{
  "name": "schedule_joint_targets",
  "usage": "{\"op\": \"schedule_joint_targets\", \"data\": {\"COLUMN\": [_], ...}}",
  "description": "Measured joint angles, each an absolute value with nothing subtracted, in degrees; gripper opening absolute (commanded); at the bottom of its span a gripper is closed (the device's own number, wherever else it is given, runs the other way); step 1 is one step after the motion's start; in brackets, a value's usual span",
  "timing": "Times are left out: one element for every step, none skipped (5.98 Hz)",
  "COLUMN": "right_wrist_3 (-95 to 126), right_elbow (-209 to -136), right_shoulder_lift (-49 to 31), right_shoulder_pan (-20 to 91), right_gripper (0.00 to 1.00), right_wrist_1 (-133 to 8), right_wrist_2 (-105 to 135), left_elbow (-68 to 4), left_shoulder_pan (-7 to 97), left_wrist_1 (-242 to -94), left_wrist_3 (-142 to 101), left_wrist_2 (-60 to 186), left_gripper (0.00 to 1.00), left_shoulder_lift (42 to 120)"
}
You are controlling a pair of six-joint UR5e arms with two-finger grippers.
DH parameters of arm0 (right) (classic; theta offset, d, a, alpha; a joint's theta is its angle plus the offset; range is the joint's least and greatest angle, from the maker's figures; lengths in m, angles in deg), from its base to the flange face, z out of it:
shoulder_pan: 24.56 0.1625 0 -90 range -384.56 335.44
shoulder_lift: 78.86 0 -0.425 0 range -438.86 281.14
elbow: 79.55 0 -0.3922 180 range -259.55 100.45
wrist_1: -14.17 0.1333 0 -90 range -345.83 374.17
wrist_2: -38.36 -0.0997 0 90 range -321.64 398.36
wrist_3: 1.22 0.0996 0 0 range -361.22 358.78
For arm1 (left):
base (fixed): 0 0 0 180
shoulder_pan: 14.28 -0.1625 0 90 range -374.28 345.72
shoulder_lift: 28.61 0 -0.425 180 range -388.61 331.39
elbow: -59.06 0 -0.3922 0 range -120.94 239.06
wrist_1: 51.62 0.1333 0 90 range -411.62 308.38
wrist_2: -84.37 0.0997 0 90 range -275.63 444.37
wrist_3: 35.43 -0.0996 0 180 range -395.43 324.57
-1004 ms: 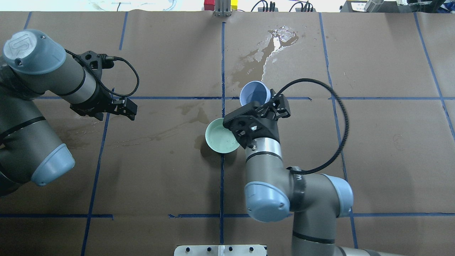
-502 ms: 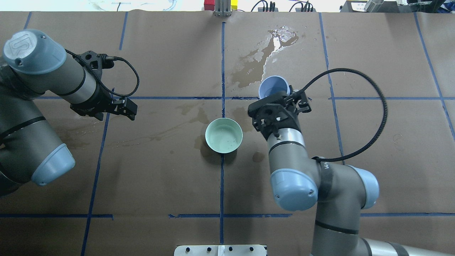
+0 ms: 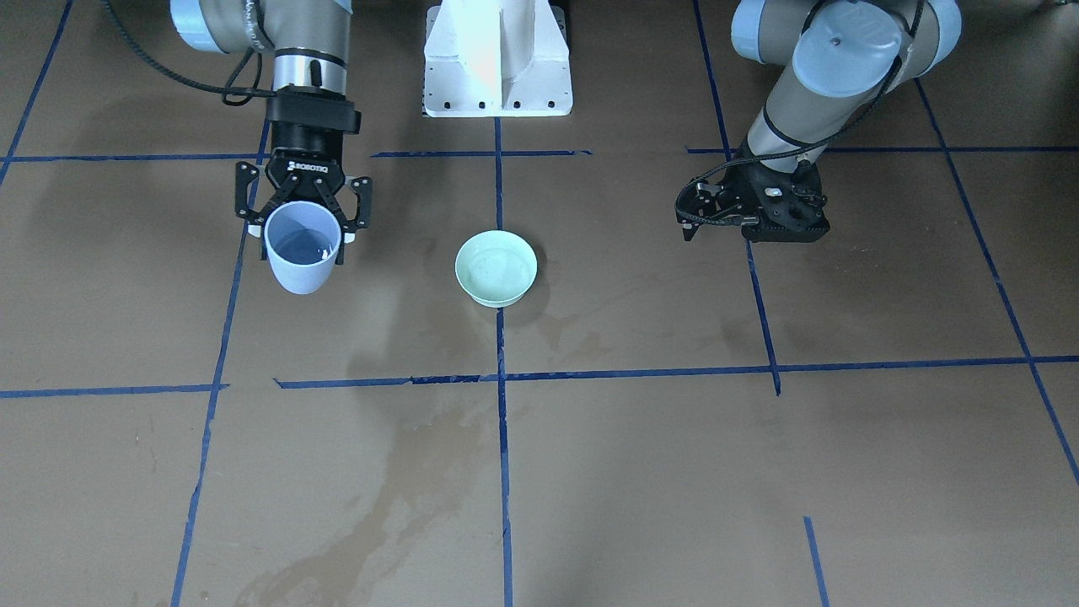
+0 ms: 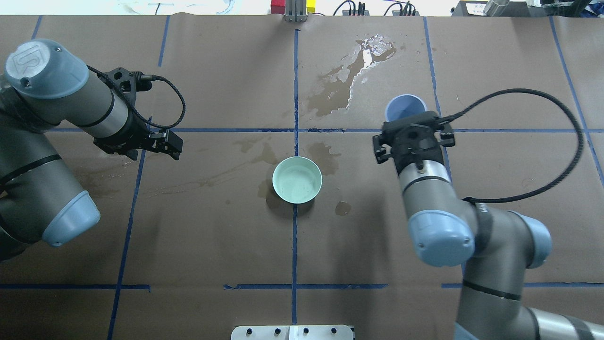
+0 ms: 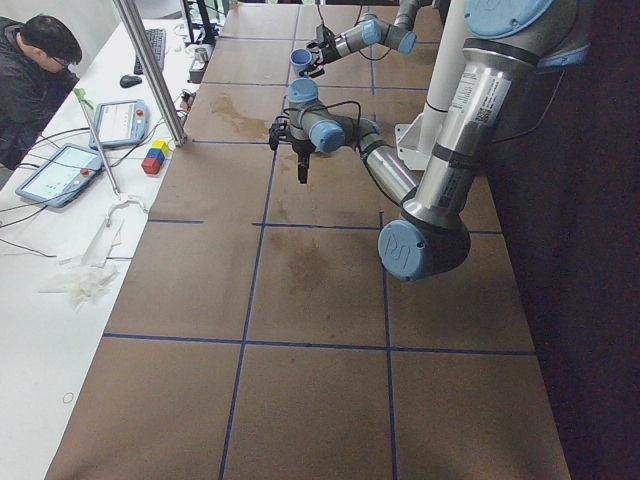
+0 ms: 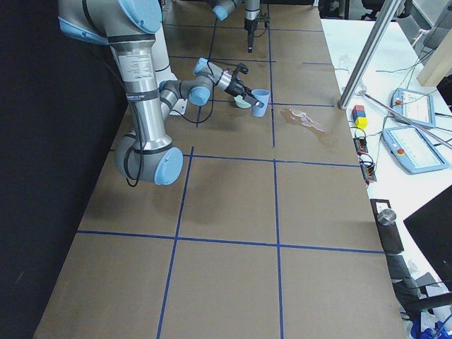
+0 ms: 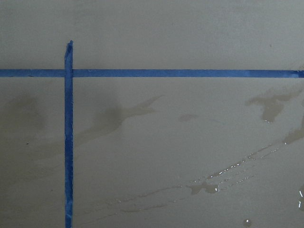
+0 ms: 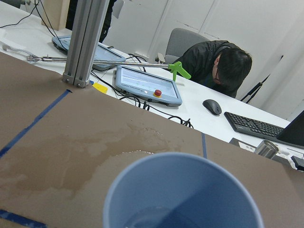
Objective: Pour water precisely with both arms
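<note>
My right gripper (image 4: 409, 123) is shut on a light blue cup (image 4: 405, 106) and holds it upright above the table, well to the right of a mint green bowl (image 4: 297, 180). The cup (image 3: 302, 253) and bowl (image 3: 496, 267) also show in the front view. A little water (image 8: 156, 219) lies in the bottom of the cup (image 8: 183, 190). The bowl's inside looks faintly glossy. No stream shows. My left gripper (image 4: 173, 144) hovers empty over the table's left part, fingers wide open, far from the bowl.
Wet spill patches (image 4: 351, 75) darken the brown paper behind the bowl and beside it (image 4: 325, 153). Blue tape lines (image 4: 295, 94) grid the table. A seated operator (image 8: 223, 66), tablets and a metal post (image 8: 85, 42) are beyond the far edge.
My right arm has swung to the right, carrying the blue cup away from above the green bowl and turning it upright. My left arm has not moved.
</note>
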State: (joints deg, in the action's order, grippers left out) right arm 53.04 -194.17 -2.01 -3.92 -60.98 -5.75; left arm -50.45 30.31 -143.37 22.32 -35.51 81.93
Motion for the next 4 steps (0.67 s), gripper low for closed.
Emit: {"op": "schedule_joint_targets", "data": {"right_wrist_3": [52.30,51.29,50.60,50.01], "right_elbow": [-194.21,-194.07,-193.76,-192.34], "right_shoulder_lift": [3.53,9.03,14.13,17.77], "right_shoulder_pan": [-2.79,-1.97,-1.40,-0.96], "right_gripper": [0.00,0.00,0.00,0.00], "right_wrist_1": [-53.43,-45.84,-39.15,-32.79], "right_wrist_2": [-7.47,-8.68,-9.56,-10.03], "left_elbow": [-50.45,-50.45,-50.45,-50.42], "left_shoulder_pan": [30.29,30.28,30.30,30.31], "left_wrist_1": [-143.37,-143.38,-143.38,-143.38], "left_wrist_3": [22.32,22.32,22.32,22.32], "left_wrist_2": [-35.51,-35.51,-35.51,-35.51], "left_gripper": [1.00,1.00,1.00,1.00], "left_shoulder_lift": [81.92,81.93,81.95,81.95]}}
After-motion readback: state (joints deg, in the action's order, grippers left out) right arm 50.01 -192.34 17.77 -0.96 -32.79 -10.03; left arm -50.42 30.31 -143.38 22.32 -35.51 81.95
